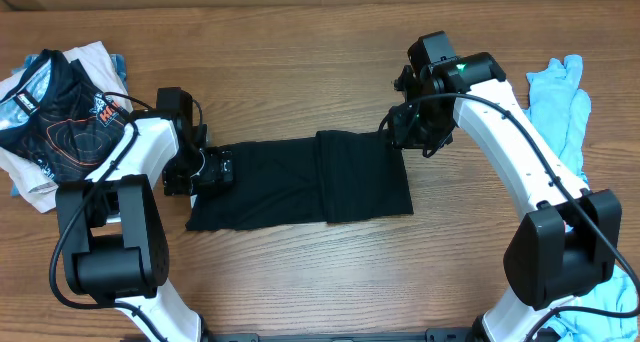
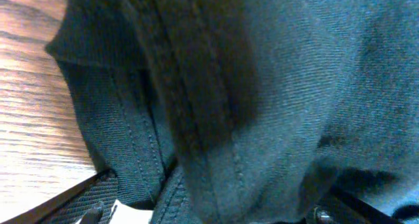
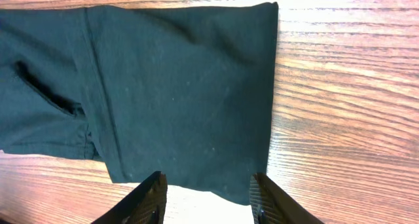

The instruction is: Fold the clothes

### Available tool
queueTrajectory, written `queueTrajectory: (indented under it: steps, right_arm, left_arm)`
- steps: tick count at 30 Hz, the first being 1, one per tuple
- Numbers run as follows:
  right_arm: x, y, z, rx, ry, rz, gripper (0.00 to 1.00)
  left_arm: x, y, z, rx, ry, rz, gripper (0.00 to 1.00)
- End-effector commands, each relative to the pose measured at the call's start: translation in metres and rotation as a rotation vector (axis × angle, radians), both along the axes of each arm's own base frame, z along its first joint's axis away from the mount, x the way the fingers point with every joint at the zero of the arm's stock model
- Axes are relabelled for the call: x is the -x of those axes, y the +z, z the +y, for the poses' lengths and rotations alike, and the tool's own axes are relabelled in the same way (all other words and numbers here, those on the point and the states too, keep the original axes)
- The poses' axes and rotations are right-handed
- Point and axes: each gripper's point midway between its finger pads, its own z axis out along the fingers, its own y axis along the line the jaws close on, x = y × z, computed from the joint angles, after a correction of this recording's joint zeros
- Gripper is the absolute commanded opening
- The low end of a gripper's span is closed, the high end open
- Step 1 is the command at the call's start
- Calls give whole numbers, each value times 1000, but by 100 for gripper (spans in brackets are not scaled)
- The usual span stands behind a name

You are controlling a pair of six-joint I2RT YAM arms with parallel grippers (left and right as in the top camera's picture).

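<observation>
The large plain black shirt (image 1: 300,177) lies on the wooden table as a long flat strip, with its right part doubled over. My left gripper (image 1: 205,170) is low at the strip's left end. In the left wrist view the black fabric (image 2: 275,86) fills the frame, and the left gripper (image 2: 204,209) stands wide apart with cloth bunched between the jaws. My right gripper (image 1: 405,127) hovers at the far right corner of the shirt. It is open (image 3: 208,199) with nothing between its fingers, just off the shirt's edge (image 3: 183,80).
A heap of clothes (image 1: 55,107) lies at the far left: a dark printed tee with red and white lettering on white garments. A light blue garment (image 1: 560,97) lies at the far right, and more light blue cloth (image 1: 620,287) behind the right arm's base.
</observation>
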Motion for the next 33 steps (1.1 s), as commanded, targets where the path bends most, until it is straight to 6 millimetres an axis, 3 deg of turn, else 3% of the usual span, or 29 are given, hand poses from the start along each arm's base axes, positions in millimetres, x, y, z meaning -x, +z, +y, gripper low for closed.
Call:
queueTrajectory:
  steps: [1,15,16,19,26,29,33]
  right_arm:
    - [-4,6,-1,-3,-9,-19,45]
    - [-1,6,-1,1,-9,-9,45]
    - [-1,6,-1,0,-9,-9,44]
    - [0,6,-2,2,-9,-4,45]
    - [2,5,-4,14,-10,2,44]
    - [2,5,-4,15,-10,1,45]
    - [2,5,-4,15,-11,1,44]
  left_arm:
    - [8,-5,7,-42,14,26,92]
    - [11,-5,11,-73,109,44,91]
    - [10,-5,9,-60,109,40,88]
    - [8,-9,1,-12,111,24,64]
    - [11,-18,-1,-2,112,16,27]
    - [10,-16,8,-43,116,14,14]
    - [2,-1,24,-93,136,12,5]
